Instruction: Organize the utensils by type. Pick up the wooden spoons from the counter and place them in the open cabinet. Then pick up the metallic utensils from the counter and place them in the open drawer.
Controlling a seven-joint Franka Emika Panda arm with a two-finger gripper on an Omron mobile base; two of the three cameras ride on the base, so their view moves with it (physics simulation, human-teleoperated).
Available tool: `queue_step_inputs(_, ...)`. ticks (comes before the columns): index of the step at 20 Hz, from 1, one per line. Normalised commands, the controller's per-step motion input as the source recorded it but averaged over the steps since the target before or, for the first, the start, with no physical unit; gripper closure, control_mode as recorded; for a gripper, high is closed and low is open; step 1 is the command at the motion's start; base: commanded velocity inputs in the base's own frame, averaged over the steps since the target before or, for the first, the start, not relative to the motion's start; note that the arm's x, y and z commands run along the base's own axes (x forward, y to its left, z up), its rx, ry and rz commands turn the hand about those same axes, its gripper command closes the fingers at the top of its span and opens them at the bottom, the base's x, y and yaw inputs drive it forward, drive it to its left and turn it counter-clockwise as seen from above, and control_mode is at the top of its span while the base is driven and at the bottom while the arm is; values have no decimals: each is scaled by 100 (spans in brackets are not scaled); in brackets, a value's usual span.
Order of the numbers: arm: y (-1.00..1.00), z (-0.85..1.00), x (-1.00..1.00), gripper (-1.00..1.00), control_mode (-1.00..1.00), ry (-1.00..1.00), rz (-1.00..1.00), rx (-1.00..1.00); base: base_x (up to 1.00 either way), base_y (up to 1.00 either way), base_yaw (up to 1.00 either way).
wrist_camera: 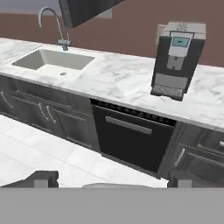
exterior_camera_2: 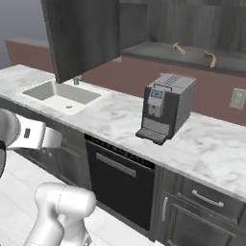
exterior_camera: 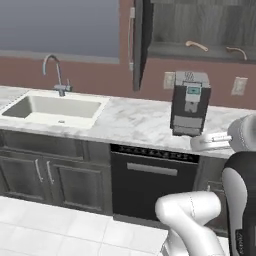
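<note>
Two tan wooden spoons (exterior_camera: 197, 46) – slim, curved – on open cabinet shelf (exterior_camera: 200, 52), hand (wrist_camera: 109, 179) spread wide

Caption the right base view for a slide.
Two wooden spoons lie in the open cabinet above the coffee machine.

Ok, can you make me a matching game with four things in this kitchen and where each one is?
Things:
1. wooden spoons
2. coffee machine
3. faucet
4. dishwasher

Places:
A. under the counter
B. behind the sink
C. on the shelf of the open cabinet
D. standing on the counter

Pairs: 1-C, 2-D, 3-B, 4-A
</note>
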Motion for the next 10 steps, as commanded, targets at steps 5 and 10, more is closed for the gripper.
queue_step_inputs(5,0,0,0,-100,100,0,0,0,-15,65,94)
queue_step_inputs(10,0,0,0,-100,100,0,0,0,-10,65,92)
